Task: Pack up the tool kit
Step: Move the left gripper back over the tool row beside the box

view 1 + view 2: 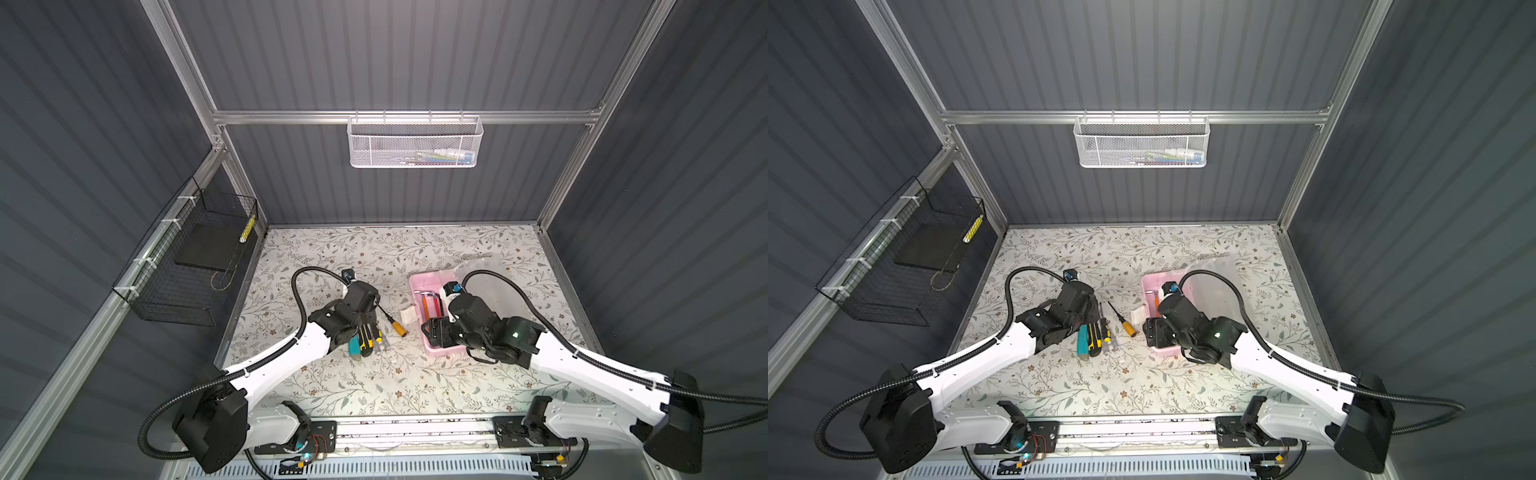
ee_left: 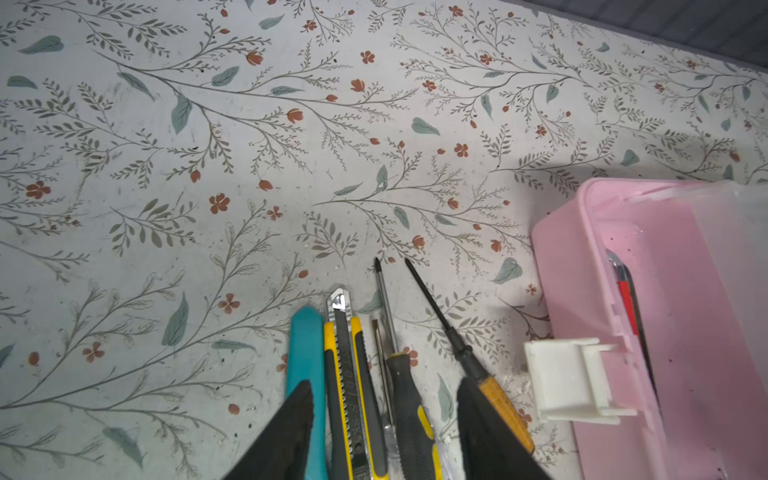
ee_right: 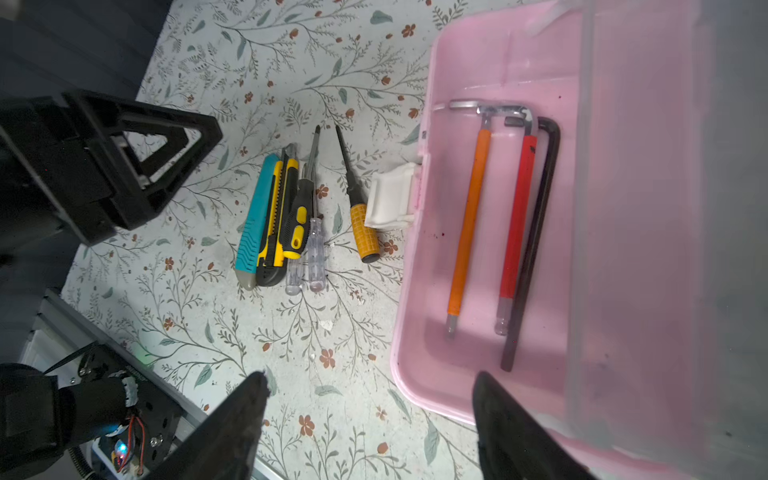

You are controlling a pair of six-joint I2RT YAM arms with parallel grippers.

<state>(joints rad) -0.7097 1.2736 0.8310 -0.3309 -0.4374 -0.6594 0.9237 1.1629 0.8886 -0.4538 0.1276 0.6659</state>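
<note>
The pink case point(image 1: 415, 286) sits right of the tabletop's point(image 1: 374, 382) middle. Its frosted lid point(image 3: 648, 208) is swung open away from the loose tools, and its white latch point(image 3: 392, 195) juts from the long wall that faces them. Inside, an orange hex key point(image 3: 469, 224), a red hex key point(image 3: 517, 216) and a black hex key point(image 3: 536, 249) lie side by side toward the latch wall, leaving a bare strip of floor along the hinge edge. Left of the case the loose tools lie parallel in a tight row: a teal utility knife point(image 2: 305, 345), a yellow utility knife point(image 2: 345, 374), a black-and-yellow screwdriver point(image 2: 409, 399) and two clear-handled screwdrivers point(image 3: 316, 245). Set a little apart from these is an orange-handled screwdriver point(image 2: 498, 399), whose handle lies just beside the latch with hardly any gap. The left fingers point(image 2: 286, 436) stand about half open over that row, one above the teal knife's outer edge and one above the orange handle, gripping nothing. The right fingers point(image 3: 232, 428) are spread wide and empty, straddling the case's near corner. One is over bare tabletop and one over the case floor; whether they touch the rim I cannot tell. Broad bare tabletop lies beyond the tool tips toward the back wall, and more in front of the handles toward the arm bases.
</note>
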